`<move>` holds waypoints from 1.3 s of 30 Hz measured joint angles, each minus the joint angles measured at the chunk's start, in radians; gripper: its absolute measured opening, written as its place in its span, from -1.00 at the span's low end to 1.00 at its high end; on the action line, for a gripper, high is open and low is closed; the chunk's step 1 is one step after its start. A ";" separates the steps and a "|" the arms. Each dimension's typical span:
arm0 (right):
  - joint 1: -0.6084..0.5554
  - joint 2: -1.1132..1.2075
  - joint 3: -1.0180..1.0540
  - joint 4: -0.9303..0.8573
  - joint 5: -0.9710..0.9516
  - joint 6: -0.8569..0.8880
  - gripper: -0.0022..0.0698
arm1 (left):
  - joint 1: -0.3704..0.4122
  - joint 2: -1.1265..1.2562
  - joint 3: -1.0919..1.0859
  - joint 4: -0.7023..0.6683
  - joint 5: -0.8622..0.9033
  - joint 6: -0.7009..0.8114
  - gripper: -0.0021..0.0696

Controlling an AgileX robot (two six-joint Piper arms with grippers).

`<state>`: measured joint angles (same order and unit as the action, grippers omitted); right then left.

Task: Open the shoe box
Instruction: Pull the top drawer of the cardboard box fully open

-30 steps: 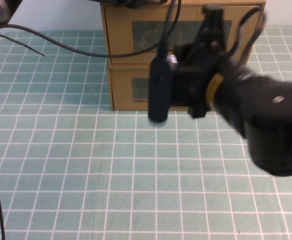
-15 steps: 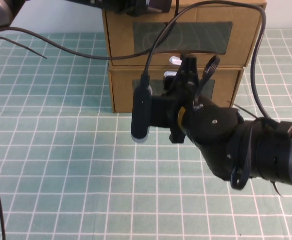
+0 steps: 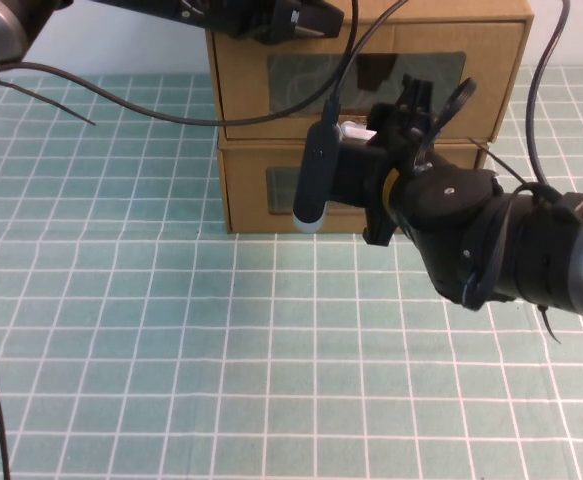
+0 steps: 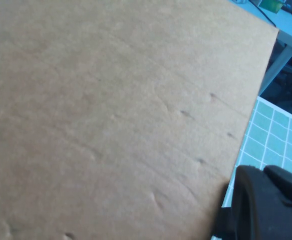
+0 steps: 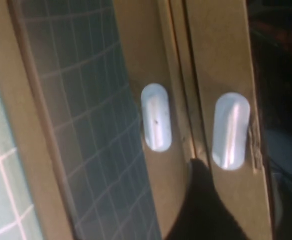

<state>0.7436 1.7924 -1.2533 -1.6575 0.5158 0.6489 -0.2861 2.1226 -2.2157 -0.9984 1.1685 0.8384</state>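
Cardboard shoe box [image 3: 241, 70]: left gripper [image 3: 316, 18] atop, right gripper [image 3: 416, 105] at 2 handles [image 5: 156, 117] seen wrist-side; jaws unclear.

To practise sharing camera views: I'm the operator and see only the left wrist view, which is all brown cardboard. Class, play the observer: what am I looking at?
Observer: The top of the upper box, which is stacked on a lower box. The left gripper is over it.
Operator: Where is the right gripper?
Observer: The right gripper is at the boxes' front, by the seam between them.
Operator: Any handles there?
Observer: Two white oval tabs, one either side of that seam.
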 joint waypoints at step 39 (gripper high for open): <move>0.037 0.048 0.014 -0.006 0.089 0.086 -0.91 | -0.006 -0.006 -0.002 0.043 0.032 -0.050 -0.96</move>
<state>0.7810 1.8405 -1.2395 -1.6636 0.6045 0.7349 -0.2921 2.1170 -2.2180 -0.9554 1.2005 0.7882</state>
